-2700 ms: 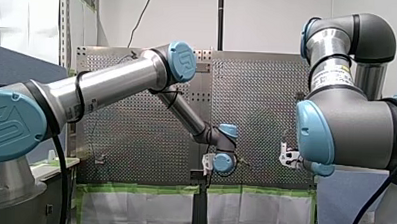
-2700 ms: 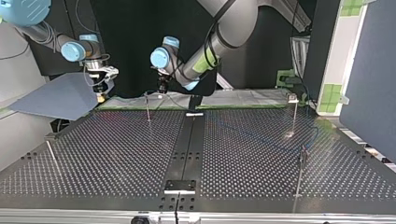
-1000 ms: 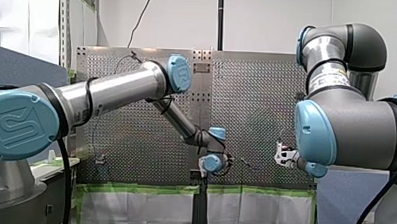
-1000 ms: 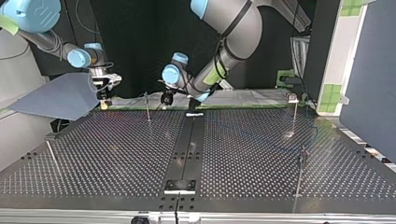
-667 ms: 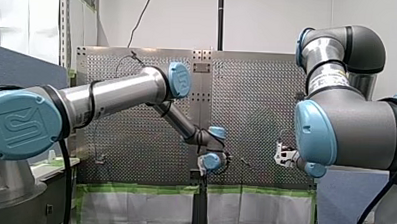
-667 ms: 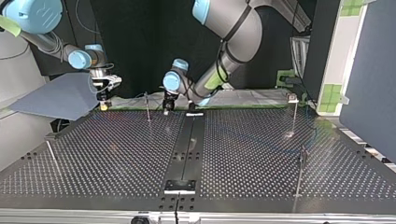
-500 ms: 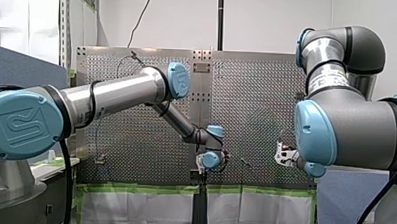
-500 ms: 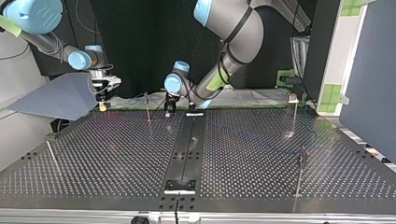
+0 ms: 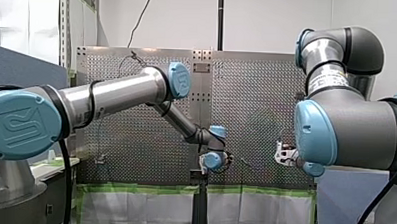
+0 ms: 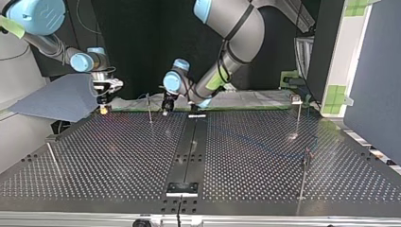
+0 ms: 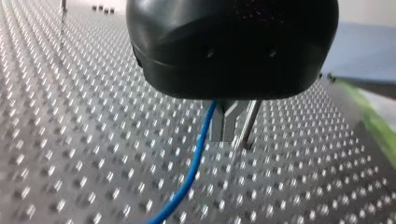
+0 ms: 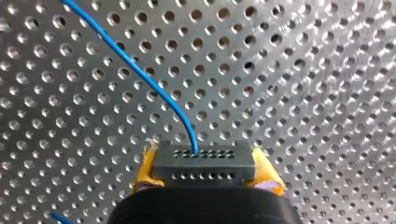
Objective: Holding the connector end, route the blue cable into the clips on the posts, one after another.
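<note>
My right claw points straight at the upright panel and is clamped on the black connector of the blue cable. My left claw hangs low and upright, its fingers together, with the cable running beside them.

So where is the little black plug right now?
In the right wrist view the black connector sits clamped between the yellow pads of my right end effector, with the blue cable running out of it.

My left arm and my right arm are silver tubes with grey joints, light-blue caps and black cables. My right gripper has yellow pads.
</note>
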